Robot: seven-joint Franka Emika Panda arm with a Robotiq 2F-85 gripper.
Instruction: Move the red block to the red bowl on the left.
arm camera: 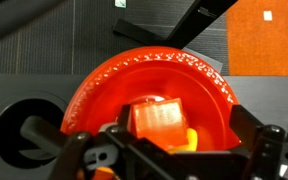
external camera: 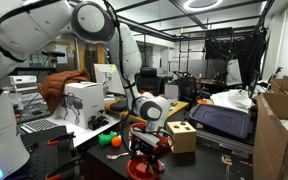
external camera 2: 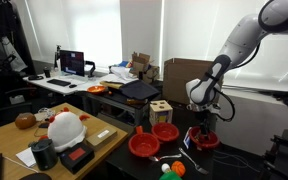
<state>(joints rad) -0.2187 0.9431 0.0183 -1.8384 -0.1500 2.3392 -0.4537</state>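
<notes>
In the wrist view a red block (arm camera: pixel 159 118) lies inside a red bowl (arm camera: pixel 104 90), partly over a small yellow object (arm camera: pixel 189 140). My gripper (arm camera: pixel 179 137) hangs just above the bowl with its fingers spread to either side of the block, with a gap on the right side. It looks open. In both exterior views the gripper (external camera: pixel 148 135) (external camera 2: pixel 206 127) points down over a red bowl (external camera 2: pixel 208 142) near the table's end. Two more red bowls (external camera 2: pixel 166 130) (external camera 2: pixel 144 146) stand nearby.
A wooden box with holes (external camera: pixel 181 135) (external camera 2: pixel 161 110) stands beside the bowls. A green toy (external camera: pixel 104 140) and an orange ball (external camera: pixel 115 139) lie on the table. A black case (external camera: pixel 222 120) and cardboard boxes (external camera: pixel 279 130) stand beyond. An orange mat (arm camera: pixel 264 35) lies past the bowl.
</notes>
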